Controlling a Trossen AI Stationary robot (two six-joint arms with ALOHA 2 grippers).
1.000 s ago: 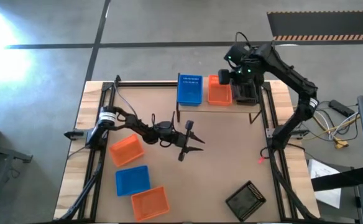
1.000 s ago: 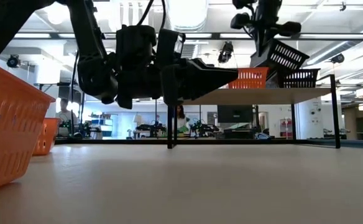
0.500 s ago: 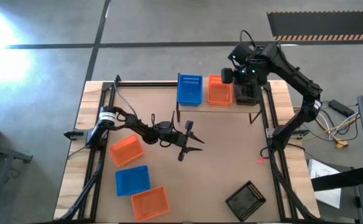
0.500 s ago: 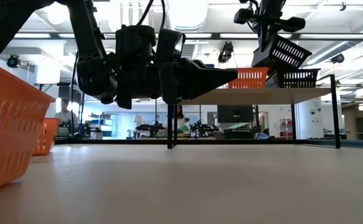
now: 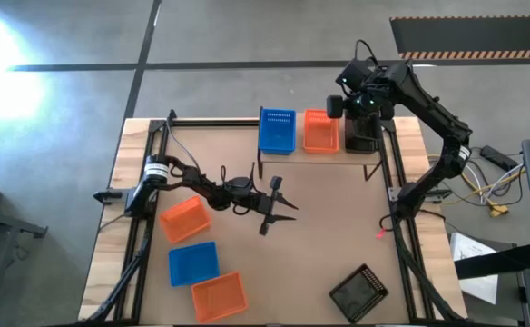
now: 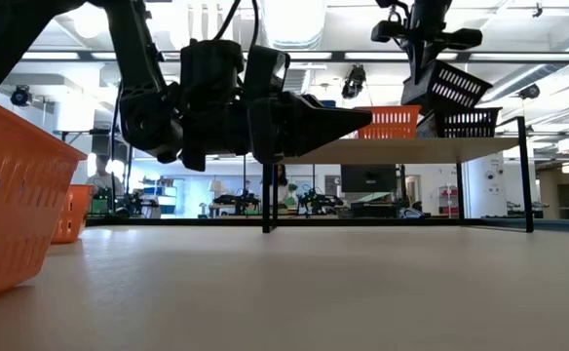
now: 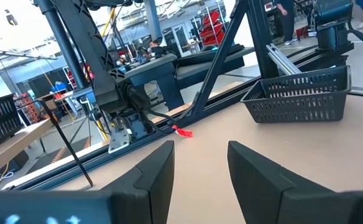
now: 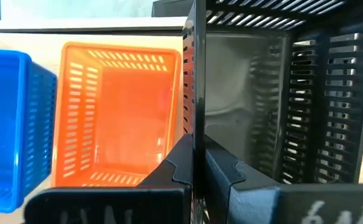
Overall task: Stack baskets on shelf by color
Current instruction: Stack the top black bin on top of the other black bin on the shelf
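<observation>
Overhead, the shelf [image 5: 288, 151] stands at the upper centre of the desk [image 5: 328, 227], carrying a blue basket [image 5: 277, 130], an orange basket [image 5: 319, 132] just beside it, and a black basket [image 5: 360, 141] at its right end. The right tool [image 5: 354, 102] hangs over that end, its fingers [image 8: 180, 163] pinched on the wall of a second black basket [image 8: 275, 93], which the low view shows tilted above the one on the shelf. The left tool [image 5: 279, 204] hovers over the desk's middle, fingers [image 7: 160, 171] apart and gripping nothing. In the lower left lie an orange basket [image 5: 185, 219], a blue basket [image 5: 193, 262] and another orange basket [image 5: 220, 295]; a further black basket [image 5: 359, 292] lies in the lower right, well apart.
</observation>
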